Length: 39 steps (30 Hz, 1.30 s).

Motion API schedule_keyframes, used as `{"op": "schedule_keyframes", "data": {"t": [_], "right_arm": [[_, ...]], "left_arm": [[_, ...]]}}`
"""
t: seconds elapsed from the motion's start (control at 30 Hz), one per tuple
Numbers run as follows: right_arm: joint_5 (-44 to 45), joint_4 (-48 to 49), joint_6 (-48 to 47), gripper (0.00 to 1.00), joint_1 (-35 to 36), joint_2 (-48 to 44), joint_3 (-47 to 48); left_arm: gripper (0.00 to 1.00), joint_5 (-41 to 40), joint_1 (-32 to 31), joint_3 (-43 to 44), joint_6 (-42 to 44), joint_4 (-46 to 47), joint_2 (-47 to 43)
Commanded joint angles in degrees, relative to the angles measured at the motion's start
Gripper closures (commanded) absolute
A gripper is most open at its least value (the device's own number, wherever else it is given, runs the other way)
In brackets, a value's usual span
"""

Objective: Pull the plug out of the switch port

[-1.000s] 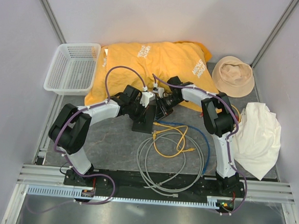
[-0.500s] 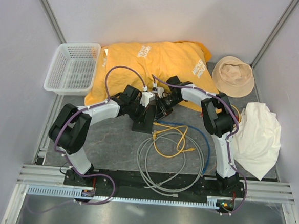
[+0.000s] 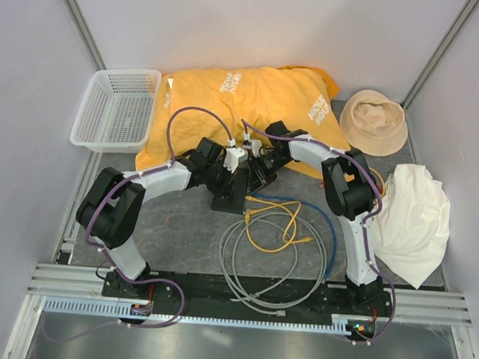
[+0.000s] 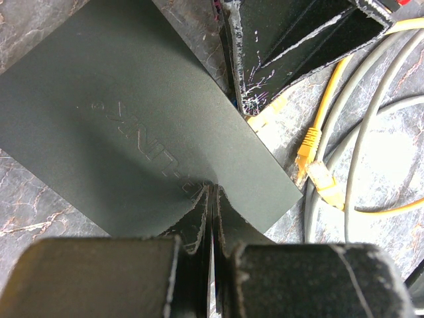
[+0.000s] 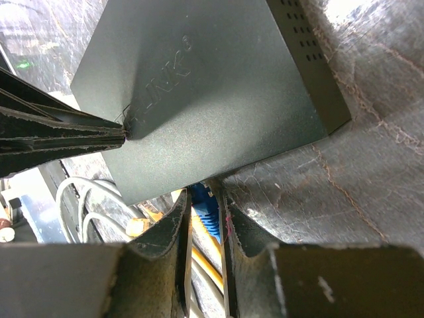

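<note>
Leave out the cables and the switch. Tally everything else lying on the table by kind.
White basket: 1
Beige hat: 1
Cloth items: 2, the orange garment and the white cloth
Total: 4

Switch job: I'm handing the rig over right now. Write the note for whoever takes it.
Left gripper: jaws shut, tips down on top of the switch, apparently pinning it.
Right gripper: jaws closed on the blue plug at the switch's port edge.
Done: switch braced, plug gripped.
Left: pull the plug out. It looks seated, though the port itself is hidden.
Note: loose yellow cable ends lie on the table beside the switch.
</note>
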Motion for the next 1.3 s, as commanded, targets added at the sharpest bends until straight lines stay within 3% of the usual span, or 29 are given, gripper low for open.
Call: {"op": "schedule_keyframes", "data": {"t": [0.0,0.47,0.73,0.97,1.07,1.1,1.2,1.27], "right_arm": [[12.57,-1.15,-3.61,1.00,1.23,5.11,-0.21],[13.89,-4.32,-5.54,1.00,1.23,5.55,-1.87],[17.05,-6.08,-7.21,1.00,-1.40,9.51,9.20],[13.09,-7.48,-7.82,1.00,-1.49,6.70,-3.45],[14.67,-7.92,-6.88,1.00,-3.68,8.19,3.28],[15.55,-7.92,-5.91,1.00,-4.56,10.11,10.10],[22.29,-7.75,-9.93,1.00,-5.01,10.92,18.31],[22.59,-7.92,-10.55,1.00,-5.27,10.74,18.96]], "left_arm": [[0.98,-2.14,-0.28,-2.20,1.80,-2.21,0.74],[0.99,-2.23,-1.68,-1.58,2.94,-2.83,1.45],[0.98,-2.31,-2.12,-1.58,3.20,-2.74,1.36],[0.98,-2.31,-2.39,-1.32,3.64,-3.01,1.54],[0.98,-2.49,-2.56,-1.14,3.64,-3.01,1.89],[0.98,-2.58,-2.56,-1.05,3.64,-3.18,1.97],[0.98,-2.75,-2.65,-0.70,3.73,-3.53,2.41],[0.98,-2.75,-2.74,-0.70,3.73,-3.53,2.42]]}}
